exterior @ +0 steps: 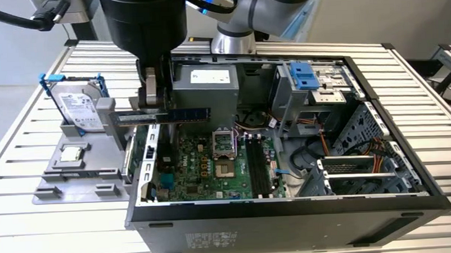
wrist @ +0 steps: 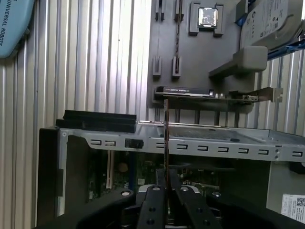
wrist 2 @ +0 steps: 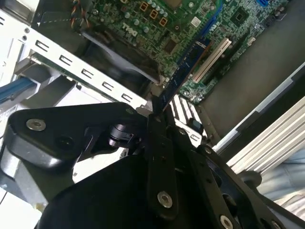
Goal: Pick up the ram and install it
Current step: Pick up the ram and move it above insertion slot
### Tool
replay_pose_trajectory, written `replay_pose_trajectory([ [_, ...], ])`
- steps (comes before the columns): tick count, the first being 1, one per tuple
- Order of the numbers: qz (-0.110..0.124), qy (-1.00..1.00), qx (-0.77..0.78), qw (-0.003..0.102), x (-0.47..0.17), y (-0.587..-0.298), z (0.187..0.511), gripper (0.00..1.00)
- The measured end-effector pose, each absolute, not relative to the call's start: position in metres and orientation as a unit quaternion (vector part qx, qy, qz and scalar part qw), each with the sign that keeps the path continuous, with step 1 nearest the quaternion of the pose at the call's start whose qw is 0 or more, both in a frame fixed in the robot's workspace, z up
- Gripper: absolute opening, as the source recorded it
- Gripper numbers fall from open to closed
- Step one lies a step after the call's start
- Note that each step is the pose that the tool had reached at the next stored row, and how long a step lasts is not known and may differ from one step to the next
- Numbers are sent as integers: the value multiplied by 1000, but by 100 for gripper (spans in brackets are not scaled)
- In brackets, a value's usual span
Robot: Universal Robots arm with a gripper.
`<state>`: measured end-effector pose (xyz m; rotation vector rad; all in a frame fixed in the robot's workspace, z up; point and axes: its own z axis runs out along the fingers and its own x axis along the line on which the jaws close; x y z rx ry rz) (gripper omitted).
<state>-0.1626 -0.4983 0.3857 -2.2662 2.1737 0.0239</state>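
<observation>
Gripper [exterior: 159, 106] is clamped on the ram [exterior: 189, 113], holding it above the motherboard's [exterior: 204, 166] far edge, well away from the black slots [exterior: 257, 167]. The grip looks near the middle, but my worry is the stick tilting and jamming crooked.

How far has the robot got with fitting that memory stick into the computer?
Picked up: the hand is shut on the ram, held level over the open case. Not yet installed: the black slots on the motherboard look empty, and the ram hangs apart from them.
</observation>
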Motion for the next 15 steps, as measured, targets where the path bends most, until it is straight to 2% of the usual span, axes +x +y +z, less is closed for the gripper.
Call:
replay_pose_trajectory([
  [15, 8, 690, -724, 1, -132, -498, 386, 0],
])
